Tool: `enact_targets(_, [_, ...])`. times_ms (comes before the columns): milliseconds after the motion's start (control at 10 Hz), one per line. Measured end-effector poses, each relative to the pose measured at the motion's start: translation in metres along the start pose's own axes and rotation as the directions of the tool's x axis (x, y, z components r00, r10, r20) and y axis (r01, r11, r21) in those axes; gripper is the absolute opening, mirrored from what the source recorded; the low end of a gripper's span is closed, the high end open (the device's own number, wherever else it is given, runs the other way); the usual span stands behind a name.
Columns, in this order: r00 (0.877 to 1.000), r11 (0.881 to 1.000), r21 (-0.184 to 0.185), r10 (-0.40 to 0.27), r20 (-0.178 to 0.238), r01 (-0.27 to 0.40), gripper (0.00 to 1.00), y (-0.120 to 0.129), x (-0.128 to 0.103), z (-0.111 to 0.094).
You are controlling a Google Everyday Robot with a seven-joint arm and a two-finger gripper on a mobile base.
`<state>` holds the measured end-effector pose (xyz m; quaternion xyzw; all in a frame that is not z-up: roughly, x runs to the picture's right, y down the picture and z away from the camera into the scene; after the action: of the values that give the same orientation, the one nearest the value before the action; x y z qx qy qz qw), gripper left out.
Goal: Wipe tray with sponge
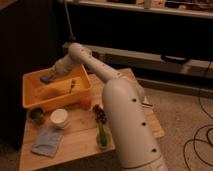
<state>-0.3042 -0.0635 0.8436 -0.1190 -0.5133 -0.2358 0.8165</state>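
The yellow-orange tray (56, 103) stands on the left part of a wooden table. My arm reaches from the lower right across to the tray's far left corner. There my gripper (51, 76) is shut on the small grey-blue sponge (47, 79), which is held up near the tray's back-left wall. A thin dark utensil (72, 86) lies inside the tray toward its right side.
In front of the tray stand a white cup (59, 118) and a dark cup (36, 115). A folded blue-grey cloth (47, 142) lies near the table's front edge. An orange fruit (86, 103) and a green vase with dark flowers (101, 134) stand beside my arm. Cables lie on the floor at right.
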Motion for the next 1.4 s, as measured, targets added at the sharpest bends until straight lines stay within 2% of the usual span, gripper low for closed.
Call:
enact_targets(200, [1.000, 1.000, -0.018, 0.009, 0.013, -0.008, 0.09, 0.042, -0.004, -0.019])
enact_targets(300, [1.000, 1.000, -0.020, 0.013, 0.007, -0.013, 0.09, 0.054, -0.006, -0.026])
enact_targets(400, [0.999, 0.999, -0.013, 0.040, -0.016, -0.040, 0.09, 0.067, -0.004, -0.035])
enact_targets(600, [0.995, 0.997, 0.007, 0.081, -0.050, -0.081, 0.09, 0.074, 0.013, -0.048])
enact_targets(700, [0.993, 0.995, 0.010, 0.095, -0.064, -0.094, 0.09, 0.071, 0.024, -0.051])
enact_targets(900, [0.990, 0.994, 0.009, 0.110, -0.083, -0.109, 0.09, 0.056, 0.042, -0.043])
enact_targets(1100, [0.990, 0.994, 0.002, 0.108, -0.092, -0.108, 0.09, 0.024, 0.054, -0.022])
enact_targets(1400, [0.995, 0.997, -0.011, 0.070, -0.066, -0.071, 0.09, -0.011, 0.051, 0.005])
